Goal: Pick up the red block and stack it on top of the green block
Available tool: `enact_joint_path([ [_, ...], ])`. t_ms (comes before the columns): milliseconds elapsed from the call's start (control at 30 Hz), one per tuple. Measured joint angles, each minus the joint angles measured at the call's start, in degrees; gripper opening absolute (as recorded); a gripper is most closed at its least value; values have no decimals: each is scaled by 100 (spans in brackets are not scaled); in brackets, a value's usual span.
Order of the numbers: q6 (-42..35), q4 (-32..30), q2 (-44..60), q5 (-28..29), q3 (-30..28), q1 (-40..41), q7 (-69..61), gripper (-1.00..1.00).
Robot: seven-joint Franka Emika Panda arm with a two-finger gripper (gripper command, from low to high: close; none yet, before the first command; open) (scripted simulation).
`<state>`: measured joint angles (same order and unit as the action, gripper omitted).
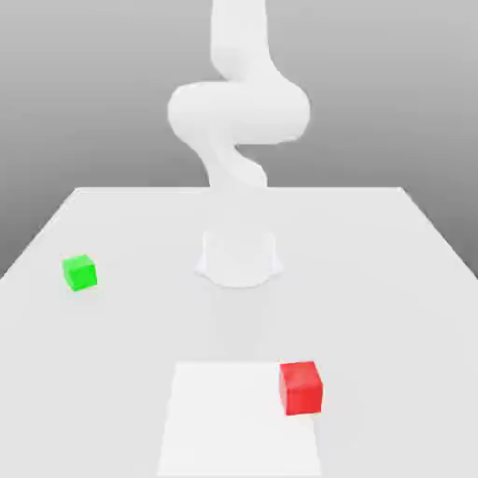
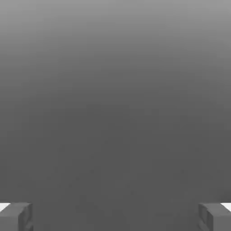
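Fingertips [image 2: 16,216] sit at opposite edges of the hand view, so we read the claw [image 2: 115,217] as spread wide apart with nothing between the pads. Beyond it we see plain grey surface. In the exterior view, the white arm [image 1: 238,112] rises from its base [image 1: 239,258] at the middle of the worktop [image 1: 392,280]. We place the red block [image 1: 301,387] on the worktop nearest the camera, right of centre, at the edge of a paler square patch [image 1: 233,420]. The green block [image 1: 79,272] sits well apart, far to the exterior view's left.
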<state>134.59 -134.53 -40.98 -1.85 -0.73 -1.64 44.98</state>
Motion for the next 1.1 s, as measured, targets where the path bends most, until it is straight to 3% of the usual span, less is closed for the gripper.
enact_joint_path([
  [400, 1473, -1415, 2612, -613, 140, -660, -191, 0],
  [533, 1970, -1882, 3429, -436, 319, -736, 19, 0],
  [633, 2346, -2235, 4023, 10, 375, -810, 397, 0],
  [867, 3513, -2172, 5440, 356, 201, -940, 664, 0],
  [900, 3609, -2158, 5553, 365, 188, -951, 674, -100],
  [1100, 3660, -2151, 5609, 388, 187, -951, 695, -100],
])
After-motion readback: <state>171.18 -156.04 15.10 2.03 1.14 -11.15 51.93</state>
